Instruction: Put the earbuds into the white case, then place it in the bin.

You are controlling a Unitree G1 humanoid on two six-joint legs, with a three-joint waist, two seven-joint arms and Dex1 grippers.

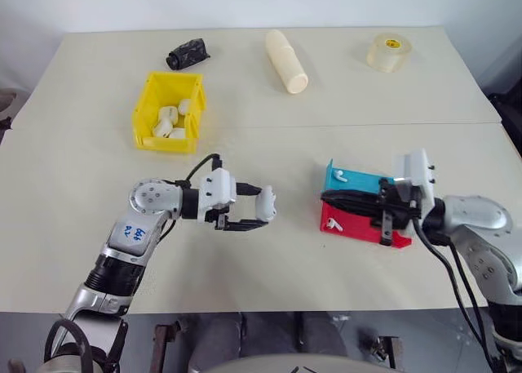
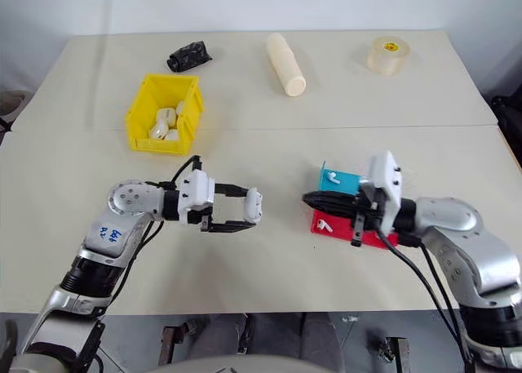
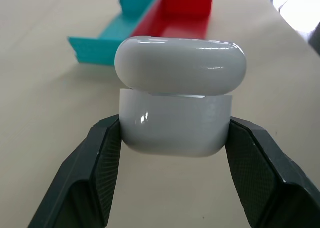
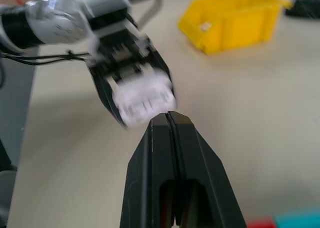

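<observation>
My left gripper [image 1: 265, 207] is shut on the white case [image 3: 175, 123], holding its body by the sides well above the table; the lid [image 3: 180, 63] stands slightly ajar. My right gripper [image 4: 167, 117] is shut with nothing between its fingers. It points left toward the case, over a blue tray [image 1: 364, 181] and a red tray [image 1: 359, 226]. One earbud [image 1: 340, 175] lies in the blue tray and another earbud [image 1: 332, 224] in the red tray. The yellow bin [image 1: 145, 105] stands at the back left, beyond the left arm.
Several white pieces lie in the bin. Along the far side of the table are a black object [image 1: 187, 54], a cream cylinder [image 1: 286, 60] and a tape roll [image 1: 387, 52]. Bare tabletop separates the two grippers.
</observation>
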